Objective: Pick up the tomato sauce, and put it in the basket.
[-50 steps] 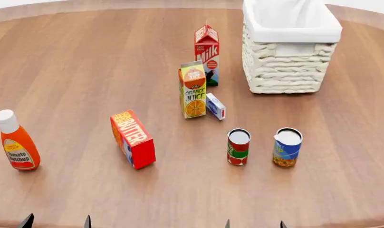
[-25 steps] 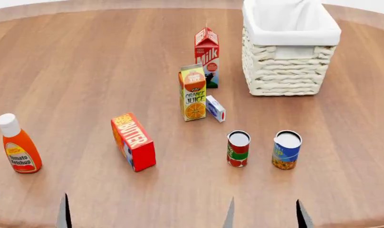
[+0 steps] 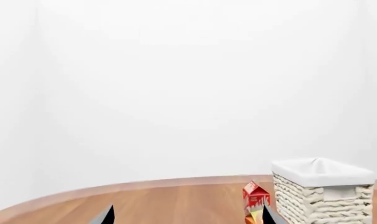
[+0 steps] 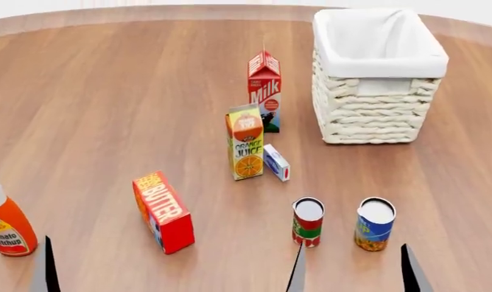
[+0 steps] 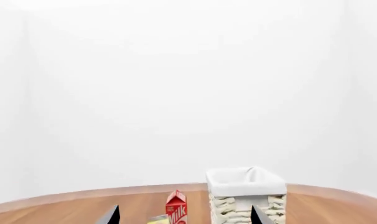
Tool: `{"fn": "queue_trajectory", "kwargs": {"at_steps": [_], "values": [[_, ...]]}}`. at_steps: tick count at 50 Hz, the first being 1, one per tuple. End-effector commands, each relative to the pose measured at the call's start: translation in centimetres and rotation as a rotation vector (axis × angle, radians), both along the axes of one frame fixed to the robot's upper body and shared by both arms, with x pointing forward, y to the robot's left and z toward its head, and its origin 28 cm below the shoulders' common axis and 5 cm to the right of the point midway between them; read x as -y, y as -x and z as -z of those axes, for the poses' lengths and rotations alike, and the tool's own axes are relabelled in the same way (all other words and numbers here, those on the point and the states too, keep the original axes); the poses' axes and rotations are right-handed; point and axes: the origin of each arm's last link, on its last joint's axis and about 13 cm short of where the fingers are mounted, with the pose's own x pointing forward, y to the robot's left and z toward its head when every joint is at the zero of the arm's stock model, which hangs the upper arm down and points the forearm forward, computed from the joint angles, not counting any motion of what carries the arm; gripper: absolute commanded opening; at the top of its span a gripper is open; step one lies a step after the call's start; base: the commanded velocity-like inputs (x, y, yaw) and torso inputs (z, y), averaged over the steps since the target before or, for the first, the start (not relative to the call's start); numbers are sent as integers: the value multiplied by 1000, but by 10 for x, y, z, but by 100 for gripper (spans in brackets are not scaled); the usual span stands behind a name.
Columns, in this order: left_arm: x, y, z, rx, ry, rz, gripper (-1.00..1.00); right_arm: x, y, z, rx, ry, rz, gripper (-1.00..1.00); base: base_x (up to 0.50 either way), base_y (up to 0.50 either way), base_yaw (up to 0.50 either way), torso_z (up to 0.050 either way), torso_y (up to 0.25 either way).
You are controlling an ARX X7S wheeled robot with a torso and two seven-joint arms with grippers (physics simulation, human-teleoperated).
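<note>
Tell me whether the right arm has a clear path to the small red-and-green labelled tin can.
Probably yes. The right tool, fingers spread, sits just short of the red-and-green tin can with bare table between. The blue-and-yellow labelled can standing beside it leaves little room.

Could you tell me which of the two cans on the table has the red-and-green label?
The tomato sauce, the can nearer the butter box; the other can, on its far side, wears blue and yellow.

Your right claw (image 4: 352, 271) shows only two dark fingertips at the head view's lower edge, spread wide apart and holding nothing. Your left claw (image 4: 44, 267) shows a single fingertip there; its spread can't be judged.
</note>
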Motion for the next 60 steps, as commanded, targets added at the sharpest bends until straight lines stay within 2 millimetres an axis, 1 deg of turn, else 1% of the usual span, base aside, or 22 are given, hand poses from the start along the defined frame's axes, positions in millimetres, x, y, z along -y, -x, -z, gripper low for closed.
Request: {"fn": "queue_trajectory", "kwargs": {"at_steps": [1,47,51,52,53,55,57,58,60], "values": [[1,4,-4,13,7,3,100,0,2,-3,12,0,-3,100,500,0,0,0,0],[2,2,0,-1,-19,-2,100,-1,3,-1,20,4,-11,100,500,0,0,0,0],[2,1,0,-1,-18,-7,100,0,4,-2,25,3,-14,100,125,0,0,0,3],[2,0,1,-4,-24,-9,100,0,6,-5,31,-12,-29,100,0,0,0,0,0],[2,-1,2,-7,-24,-7,100,0,8,-11,33,-28,-45,100,0,0,0,0,0],[2,-2,2,-12,-28,-9,100,2,12,-5,28,43,-56,100,0,0,0,0,0],[1,-2,2,-12,-28,-13,100,5,16,-2,0,20,-73,100,0,0,0,0,0],[1,-2,3,-14,-27,-17,100,8,20,3,-9,70,-81,100,0,0,0,0,0],[2,-3,4,-17,-32,-15,100,13,26,5,-12,51,-70,100,0,0,0,0,0]]}}
